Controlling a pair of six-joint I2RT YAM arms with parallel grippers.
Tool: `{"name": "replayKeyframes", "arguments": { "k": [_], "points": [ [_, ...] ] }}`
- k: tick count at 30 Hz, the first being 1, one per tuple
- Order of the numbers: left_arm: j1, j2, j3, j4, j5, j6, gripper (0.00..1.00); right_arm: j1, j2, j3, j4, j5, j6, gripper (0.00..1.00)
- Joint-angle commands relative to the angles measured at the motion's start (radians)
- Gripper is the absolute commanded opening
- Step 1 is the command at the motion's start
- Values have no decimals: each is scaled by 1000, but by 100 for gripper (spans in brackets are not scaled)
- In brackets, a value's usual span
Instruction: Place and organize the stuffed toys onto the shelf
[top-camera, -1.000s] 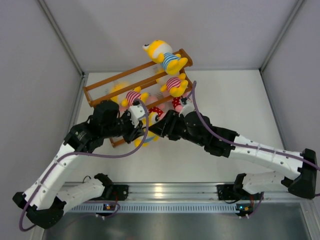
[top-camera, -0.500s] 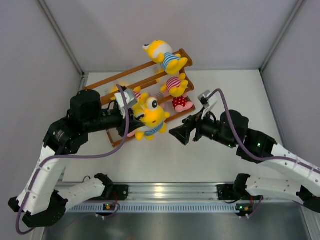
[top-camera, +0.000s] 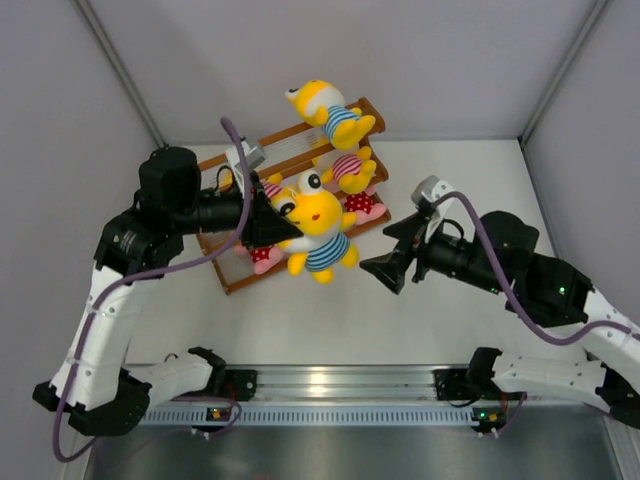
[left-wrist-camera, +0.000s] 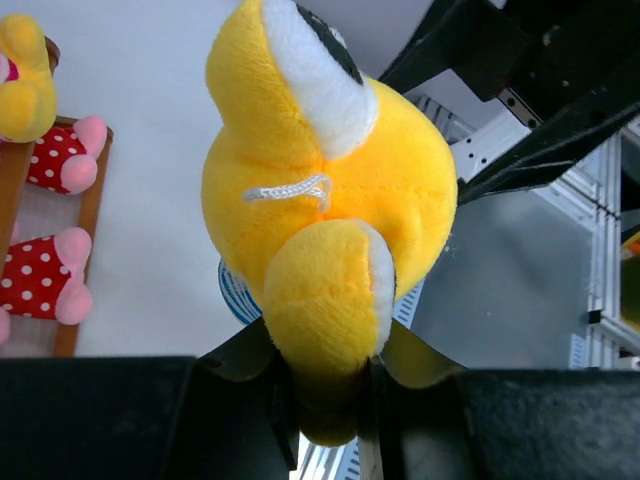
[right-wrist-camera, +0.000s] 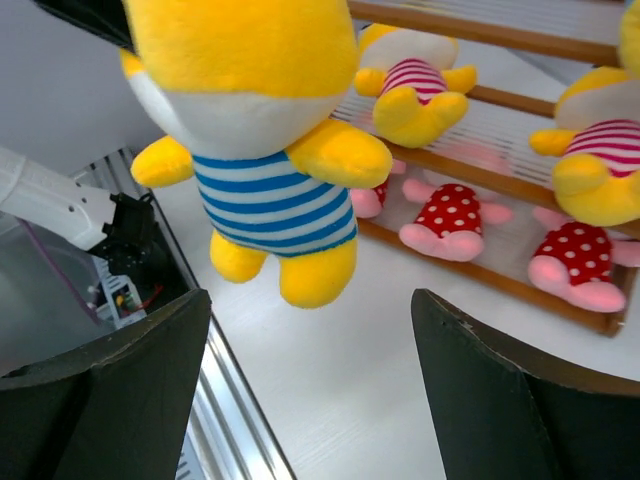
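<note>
My left gripper (top-camera: 262, 216) is shut on the head of a yellow stuffed toy in a blue-white striped shirt (top-camera: 320, 228) and holds it in the air in front of the shelf (top-camera: 285, 133). In the left wrist view the jaws (left-wrist-camera: 325, 372) pinch a yellow lobe of this toy (left-wrist-camera: 330, 190). My right gripper (top-camera: 386, 264) is open and empty, just right of the toy; its view (right-wrist-camera: 310, 385) shows the toy (right-wrist-camera: 272, 190) hanging ahead. On the shelf sit a blue-striped yellow toy (top-camera: 330, 112), a pink-striped one (top-camera: 350, 170) and red-dotted pink ones (top-camera: 362, 206).
The shelf stands slanted at the back of the white table, left of centre. Another red-dotted toy (top-camera: 262, 255) shows under the left arm. The right wrist view shows pink-striped toys (right-wrist-camera: 410, 85) and red-dotted toys (right-wrist-camera: 450, 215) behind the shelf's front bar (right-wrist-camera: 470, 270).
My left gripper has lifted the blue-striped toy higher. My right gripper has drawn back to the right with its jaws open.
</note>
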Motion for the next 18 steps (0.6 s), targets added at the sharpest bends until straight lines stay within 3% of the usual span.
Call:
{"name": "replayKeyframes", "arguments": {
  "k": [1, 8, 14, 18],
  "points": [
    [51, 73, 59, 121, 107, -144, 0, -10, -62, 91, -96, 94, -168, 81],
    [150, 164, 75, 220, 182, -260, 0, -10, -67, 71, -116, 103, -407, 84],
    [184, 192, 93, 233, 199, -271, 0, -11, 14, 36, 25, 181, -456, 84],
    [198, 185, 69, 234, 214, -282, 0, -36, 88, 44, 99, 138, -446, 84]
  ]
}}
